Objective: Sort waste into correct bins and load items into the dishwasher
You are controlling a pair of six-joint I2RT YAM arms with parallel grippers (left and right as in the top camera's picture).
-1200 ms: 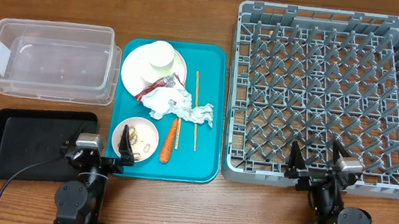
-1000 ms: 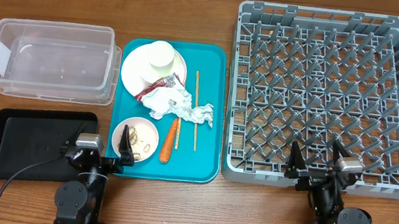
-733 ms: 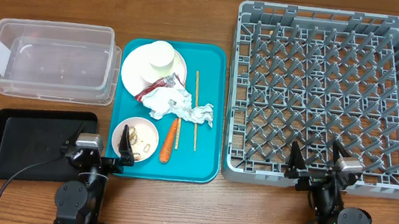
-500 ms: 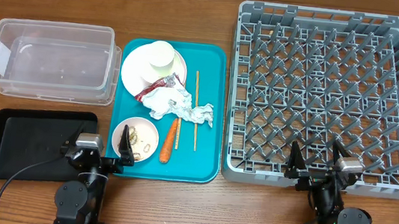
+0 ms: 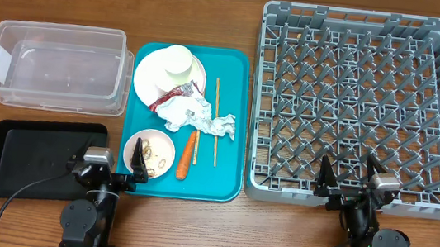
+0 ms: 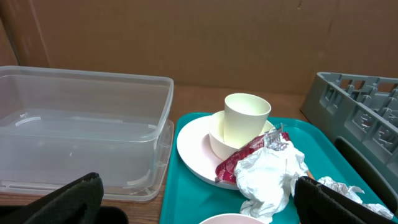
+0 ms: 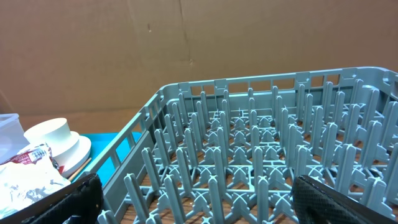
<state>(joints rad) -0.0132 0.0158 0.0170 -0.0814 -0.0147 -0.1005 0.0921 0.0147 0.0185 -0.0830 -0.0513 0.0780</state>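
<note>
On the teal tray [image 5: 229, 154] a white cup [image 5: 179, 62] sits in a bowl on a round plate [image 5: 149, 78]. Beside them lie a red wrapper [image 5: 172, 95], a crumpled napkin [image 5: 192, 116], chopsticks [image 5: 214, 123], a carrot [image 5: 186, 155] and a bowl of scraps [image 5: 148, 153]. My left gripper [image 5: 109, 171] stands open at the tray's near left corner, holding nothing; its view shows the cup [image 6: 247, 118] and napkin [image 6: 267, 177] ahead. Open too, my right gripper [image 5: 348, 184] hovers at the near wall of the grey dish rack [image 5: 364, 98], pegs [image 7: 261, 143] before it.
A clear tub [image 5: 56, 67] stands left of the teal tray, and a shallow black tray [image 5: 33, 156] lies in front of the tub, beside my left arm. Brown cardboard closes off the back of the wooden table [image 5: 216, 231].
</note>
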